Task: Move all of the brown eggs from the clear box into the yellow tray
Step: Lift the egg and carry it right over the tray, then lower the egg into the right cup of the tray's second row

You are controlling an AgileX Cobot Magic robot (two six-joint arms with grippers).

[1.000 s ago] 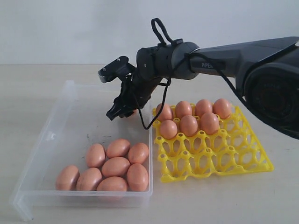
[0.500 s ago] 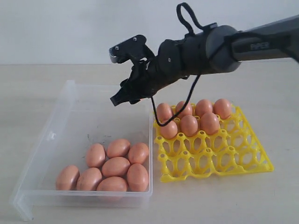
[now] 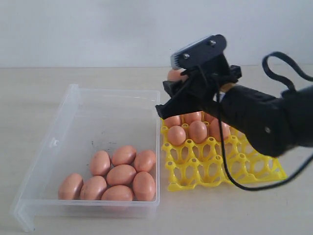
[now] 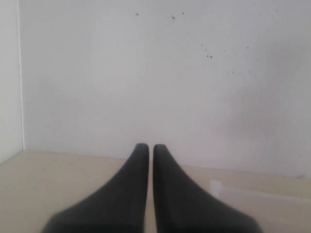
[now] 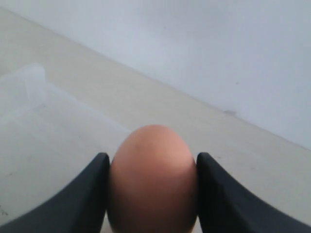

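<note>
My right gripper (image 3: 169, 93) hangs above the back left part of the yellow tray (image 3: 244, 169), shut on one brown egg (image 3: 174, 75). In the right wrist view that egg (image 5: 152, 179) fills the space between the two dark fingers (image 5: 82, 199). Several brown eggs (image 3: 121, 175) lie bunched in the near right corner of the clear box (image 3: 54, 142). Other eggs (image 3: 197, 131) sit in the tray's back rows, partly hidden by the arm. My left gripper (image 4: 146, 148) is shut and empty, facing a white wall.
The clear box and the tray stand side by side, nearly touching. The tray's front two rows of cups (image 3: 215, 166) hold nothing. A corner of the clear box (image 4: 216, 187) shows beside the left gripper. A cable (image 3: 230, 171) loops down over the tray.
The right arm has lifted out of the clear box's far right corner and swung right, over the tray's back left, with the egg in its jaws. The left gripper shows no change.
</note>
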